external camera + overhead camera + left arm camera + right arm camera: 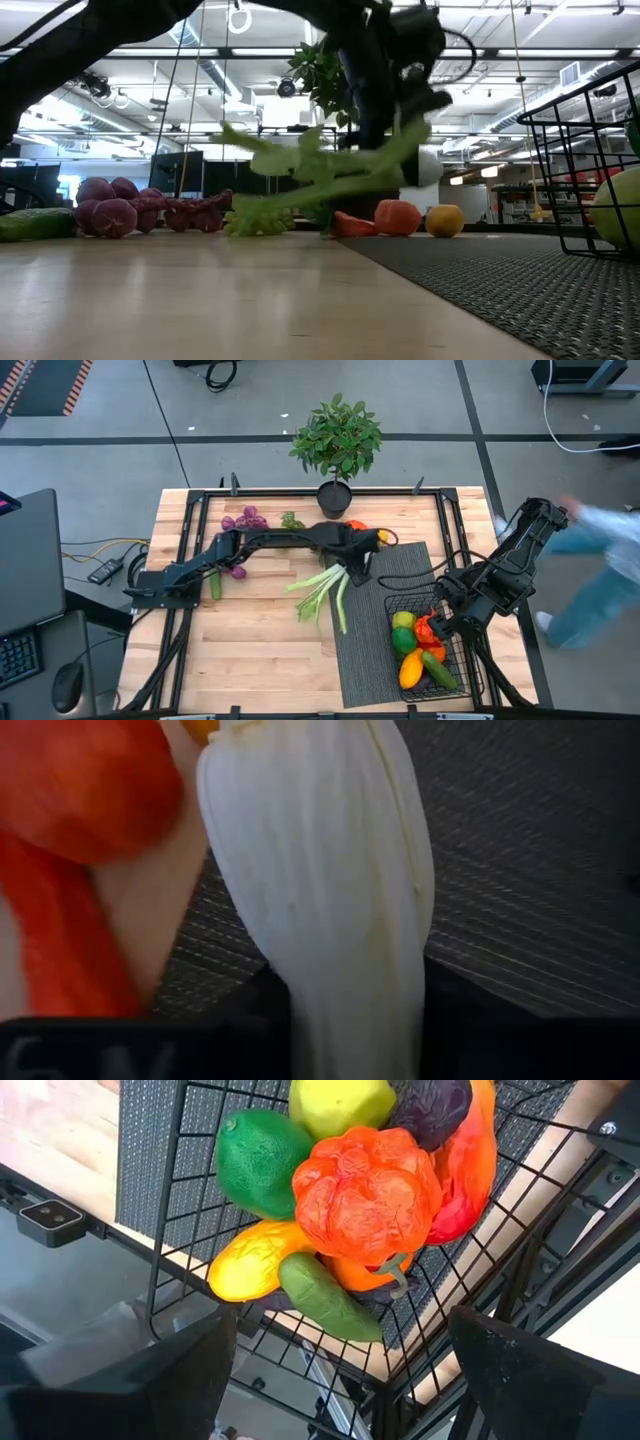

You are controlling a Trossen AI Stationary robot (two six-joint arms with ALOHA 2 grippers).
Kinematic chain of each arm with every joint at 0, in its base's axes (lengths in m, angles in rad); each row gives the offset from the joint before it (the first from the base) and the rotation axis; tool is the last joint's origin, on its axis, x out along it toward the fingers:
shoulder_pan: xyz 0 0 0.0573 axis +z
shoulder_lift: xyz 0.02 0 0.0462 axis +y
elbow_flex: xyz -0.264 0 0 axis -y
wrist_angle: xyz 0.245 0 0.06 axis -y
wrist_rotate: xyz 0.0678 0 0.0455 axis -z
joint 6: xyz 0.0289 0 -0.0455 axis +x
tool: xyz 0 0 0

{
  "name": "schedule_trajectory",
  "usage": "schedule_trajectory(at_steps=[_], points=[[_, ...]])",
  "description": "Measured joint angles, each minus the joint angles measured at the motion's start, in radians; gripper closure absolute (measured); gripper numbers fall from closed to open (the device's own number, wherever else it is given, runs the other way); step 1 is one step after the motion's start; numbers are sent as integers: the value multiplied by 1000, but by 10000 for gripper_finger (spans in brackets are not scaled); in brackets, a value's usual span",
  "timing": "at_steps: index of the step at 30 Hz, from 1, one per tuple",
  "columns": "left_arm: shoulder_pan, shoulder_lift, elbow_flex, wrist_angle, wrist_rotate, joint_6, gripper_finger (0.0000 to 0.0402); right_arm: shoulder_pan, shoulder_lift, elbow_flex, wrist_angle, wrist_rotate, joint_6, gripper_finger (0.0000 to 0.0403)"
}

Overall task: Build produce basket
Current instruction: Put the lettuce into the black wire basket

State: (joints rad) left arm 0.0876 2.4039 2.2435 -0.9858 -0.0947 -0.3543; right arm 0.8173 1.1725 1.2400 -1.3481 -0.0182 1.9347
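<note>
Leek, smooth ribbed white stalk, sits pinched in left tool; right tool spread above wire-mesh basket.

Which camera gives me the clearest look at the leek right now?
The high view: the leek's green leaves and part of its white stalk show, white end under the left gripper. The low view shows it lifted, partly hidden. The left wrist view shows only its white stalk. The right wrist view misses it.
</note>
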Motion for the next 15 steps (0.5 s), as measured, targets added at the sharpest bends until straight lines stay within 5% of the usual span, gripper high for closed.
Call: schedule_trajectory(at_steps=[3, 15], points=[[-2, -4, 113, -72, 34, 19, 268, 0, -1, 0, 10, 15, 0, 37], [-12, -197, 83, 38, 212, -187, 261, -18, -122, 0, 30, 233, 37, 37]])
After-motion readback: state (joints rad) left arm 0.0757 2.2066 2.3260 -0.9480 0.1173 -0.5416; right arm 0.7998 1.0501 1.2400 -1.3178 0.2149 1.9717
